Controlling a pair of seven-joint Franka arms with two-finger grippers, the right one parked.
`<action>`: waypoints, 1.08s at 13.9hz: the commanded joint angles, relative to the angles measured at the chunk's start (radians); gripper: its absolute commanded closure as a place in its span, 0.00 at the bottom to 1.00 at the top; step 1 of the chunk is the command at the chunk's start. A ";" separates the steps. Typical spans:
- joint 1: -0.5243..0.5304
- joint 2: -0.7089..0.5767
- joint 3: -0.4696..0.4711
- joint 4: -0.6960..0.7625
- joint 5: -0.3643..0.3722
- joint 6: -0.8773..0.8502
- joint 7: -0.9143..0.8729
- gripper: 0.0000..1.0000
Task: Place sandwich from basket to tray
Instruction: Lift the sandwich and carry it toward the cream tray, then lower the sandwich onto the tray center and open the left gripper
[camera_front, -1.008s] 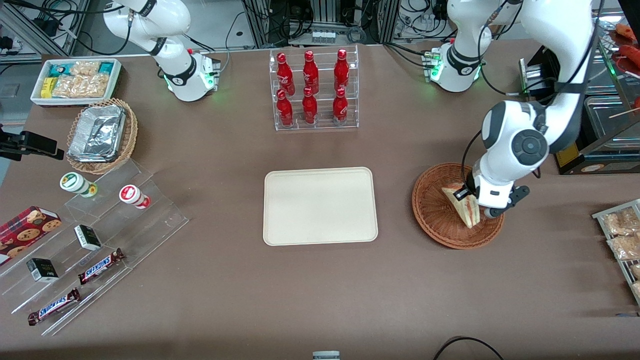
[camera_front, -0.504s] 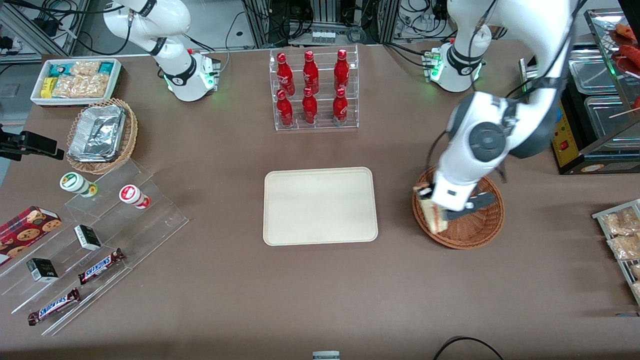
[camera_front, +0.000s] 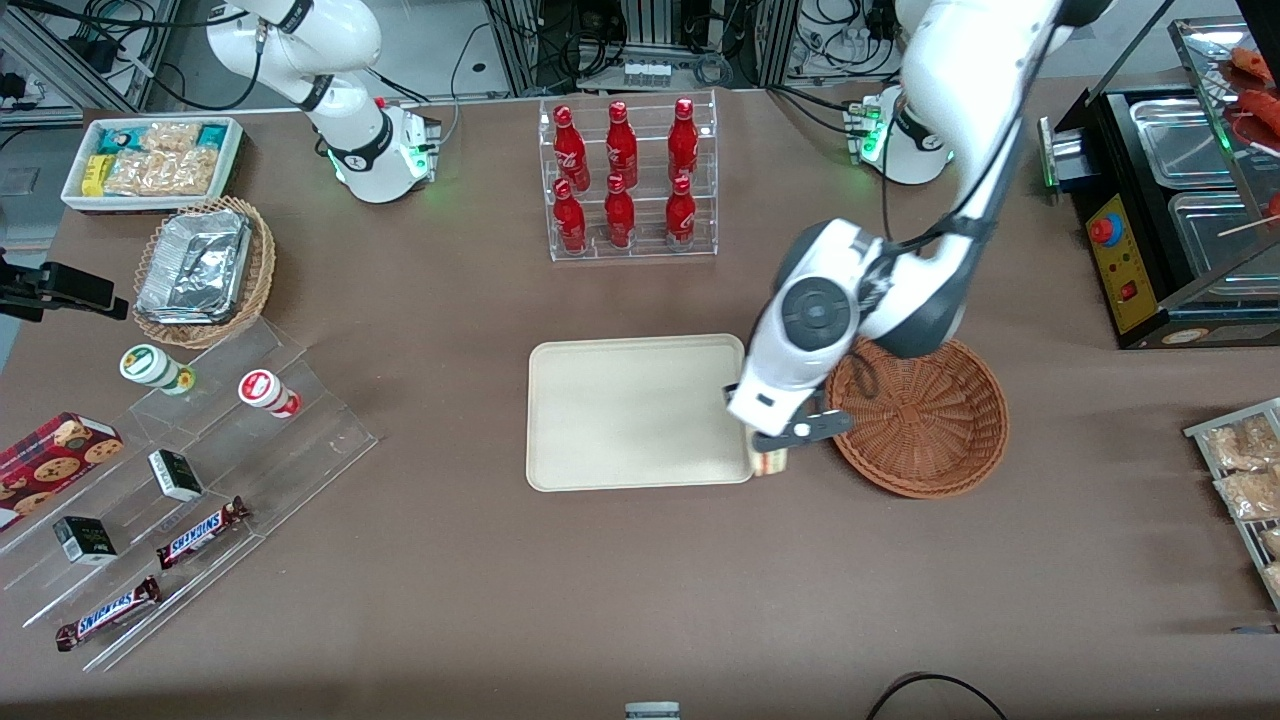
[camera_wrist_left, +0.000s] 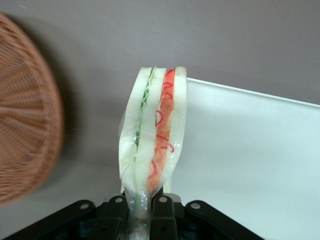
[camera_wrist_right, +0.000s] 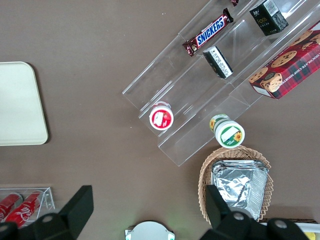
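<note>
A: Sandwich (camera_wrist_left: 152, 145) status?

B: Out of the basket (camera_front: 925, 420) and carried in the air. The gripper (camera_front: 768, 452) is clamped on it, its two black fingers (camera_wrist_left: 162, 207) pinching the narrow end so the wedge hangs with its red and green layers showing. In the front view it sits just right of centre, over the tray's (camera_front: 620, 410) lower right corner, between tray and basket.

A: So not truly over the tray?

B: Only at the edge, I'd say. The wrist view shows the sandwich straddling the tray's rim (camera_wrist_left: 250, 92), brown table on one side, cream surface on the other.

A: What makes the placement go well?

B: Carry it further toward the middle of the frame, well inside the rim, before lowering. It looks soft and wrapped in film, so the grip should hold steady during travel. Lower until the bread nearly touches the flat surface, then release, so it doesn't drop, topple onto the rim, or slide off.
</note>
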 joint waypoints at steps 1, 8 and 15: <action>-0.077 0.105 0.012 0.150 -0.008 -0.015 -0.076 1.00; -0.200 0.254 0.012 0.310 -0.010 -0.013 -0.216 1.00; -0.225 0.323 -0.003 0.387 -0.040 -0.004 -0.285 1.00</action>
